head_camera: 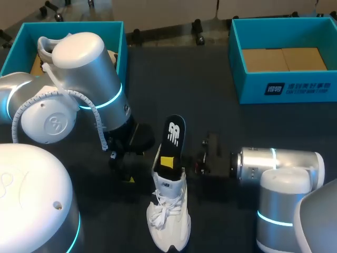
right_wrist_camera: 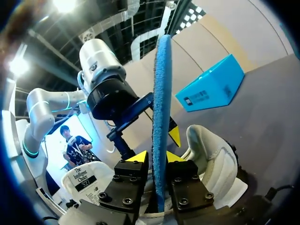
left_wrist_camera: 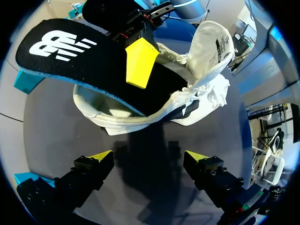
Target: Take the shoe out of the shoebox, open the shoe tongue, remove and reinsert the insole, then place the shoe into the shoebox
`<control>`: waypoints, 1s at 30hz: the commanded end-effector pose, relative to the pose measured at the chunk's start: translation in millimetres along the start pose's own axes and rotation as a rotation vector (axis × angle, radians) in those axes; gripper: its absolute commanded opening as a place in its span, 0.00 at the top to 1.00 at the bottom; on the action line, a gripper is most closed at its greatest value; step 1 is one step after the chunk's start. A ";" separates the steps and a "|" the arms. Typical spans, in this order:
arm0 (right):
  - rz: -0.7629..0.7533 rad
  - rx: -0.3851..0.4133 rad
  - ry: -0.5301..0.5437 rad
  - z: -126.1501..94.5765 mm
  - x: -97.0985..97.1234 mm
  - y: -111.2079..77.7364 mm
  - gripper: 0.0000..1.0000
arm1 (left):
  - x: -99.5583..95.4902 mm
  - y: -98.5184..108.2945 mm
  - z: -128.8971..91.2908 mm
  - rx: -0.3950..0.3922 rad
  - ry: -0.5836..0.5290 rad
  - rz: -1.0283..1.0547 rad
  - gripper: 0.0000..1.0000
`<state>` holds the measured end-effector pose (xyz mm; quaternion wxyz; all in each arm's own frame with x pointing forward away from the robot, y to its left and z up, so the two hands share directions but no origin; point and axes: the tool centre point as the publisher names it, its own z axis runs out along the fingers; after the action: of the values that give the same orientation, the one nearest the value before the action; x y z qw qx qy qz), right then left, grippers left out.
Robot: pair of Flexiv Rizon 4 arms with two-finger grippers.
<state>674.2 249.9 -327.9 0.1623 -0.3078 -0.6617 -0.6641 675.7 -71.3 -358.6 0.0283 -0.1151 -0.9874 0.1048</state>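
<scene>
A white shoe (head_camera: 169, 213) lies on the dark table, toe toward me. Its black insole (head_camera: 174, 133) with a blue underside (right_wrist_camera: 161, 108) sticks up out of the heel opening. My right gripper (head_camera: 169, 162) reaches in from the right, and the insole stands between its fingers (right_wrist_camera: 157, 157). One yellow fingertip (left_wrist_camera: 139, 63) rests on the insole's black face, and a thin gap shows at the other finger, so the gripper is slightly open. My left gripper (left_wrist_camera: 149, 157) hangs open and empty over the bare table just left of the shoe (left_wrist_camera: 187, 93), beside its heel (head_camera: 126, 169).
A teal shoebox (head_camera: 117, 37) at the back left holds another white shoe (head_camera: 46, 48). A second teal box (head_camera: 284, 89) with a cardboard floor stands at the back right. My left arm's big joints (head_camera: 79, 89) crowd the left half of the table.
</scene>
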 end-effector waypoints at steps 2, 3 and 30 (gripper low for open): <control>-0.013 -0.030 -0.013 -3.0 4.1 1.8 0.81 | 0.4 0.2 0.5 -0.001 -0.001 0.001 0.00; -0.020 -0.032 -0.015 -3.1 3.9 3.4 0.82 | 0.4 0.2 0.5 -0.001 -0.001 0.001 0.00; 0.060 -0.024 0.035 3.6 -8.8 4.4 1.00 | 0.4 0.2 0.5 -0.001 -0.001 0.001 0.00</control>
<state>684.2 246.7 -329.6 0.1878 -0.3164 -0.6373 -0.6771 675.7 -71.3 -358.7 0.0283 -0.1151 -0.9874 0.1048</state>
